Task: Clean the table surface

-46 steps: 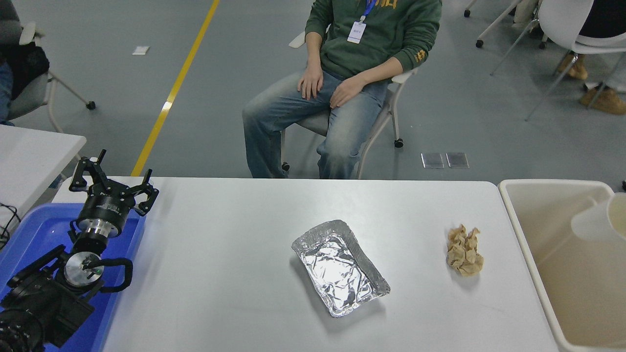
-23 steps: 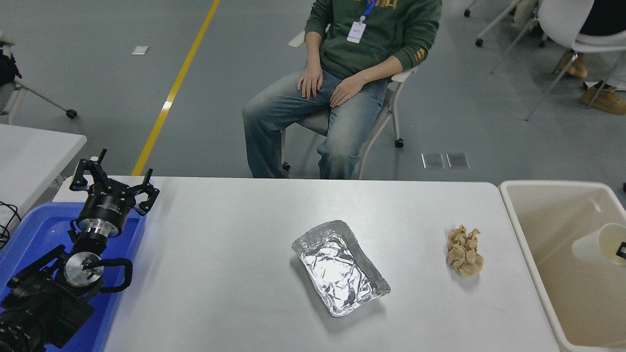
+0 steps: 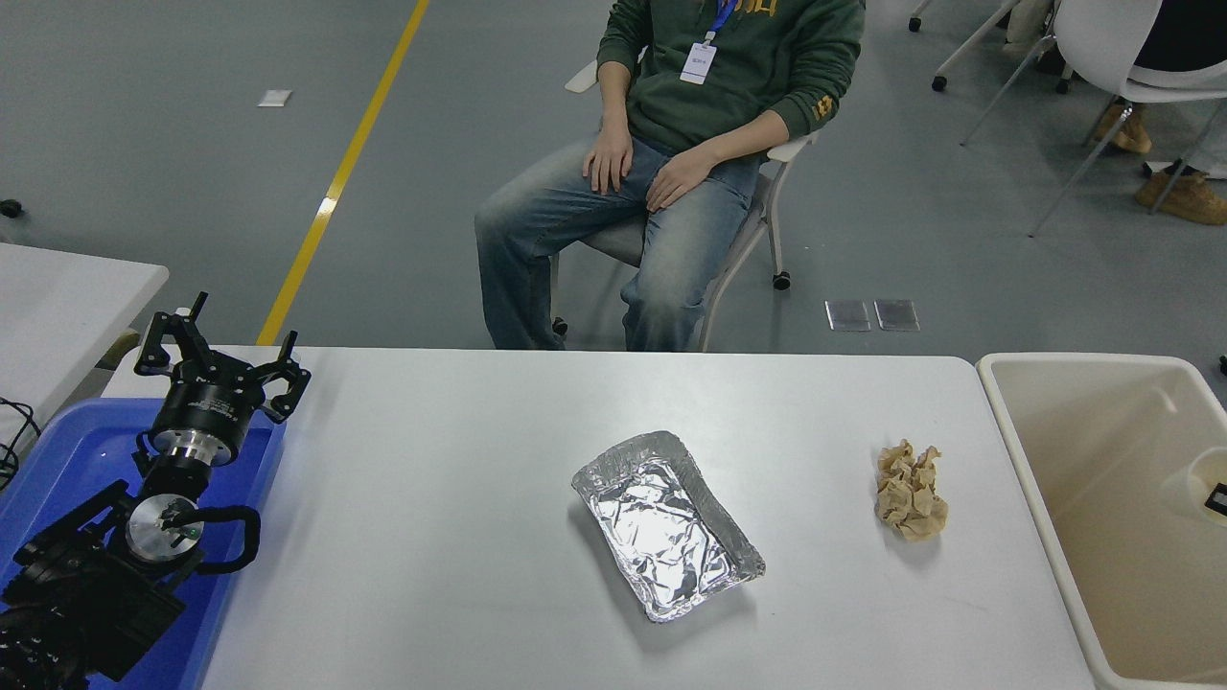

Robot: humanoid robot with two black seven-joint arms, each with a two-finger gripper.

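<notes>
The white table surface (image 3: 431, 537) spans most of the view, its far edge running across the middle and its near edge cut off at the bottom. Near its centre lies a rectangular foil tray (image 3: 668, 523), open side up, set at an angle so that one short end points far-left and the other near-right. Well apart from it, toward the right, sits a crumpled wad of brown paper (image 3: 910, 491), resting on the surface and near the right edge. Just beyond that edge stands a beige plastic bin (image 3: 1054, 479), and inside it at the picture's right border a pale cup (image 3: 1206, 484) shows only in part. At the left end a blue tray (image 3: 57, 460) lies beside or partly over the surface's corner; above it the left arm is parked, its left claw (image 3: 222, 356) pointing away from the camera with its fingers spread apart and holding nothing. The right claw shows only a black fingertip, at the pale cup. At the far left a smaller white table (image 3: 57, 307) shows in part. Beyond the far edge a person (image 3: 671, 144) in a green sweatshirt and blue jeans sits on a wheeled chair, both hands resting on the thighs, clear of the surface. A yellow line (image 3: 340, 172) runs across the grey floor.
</notes>
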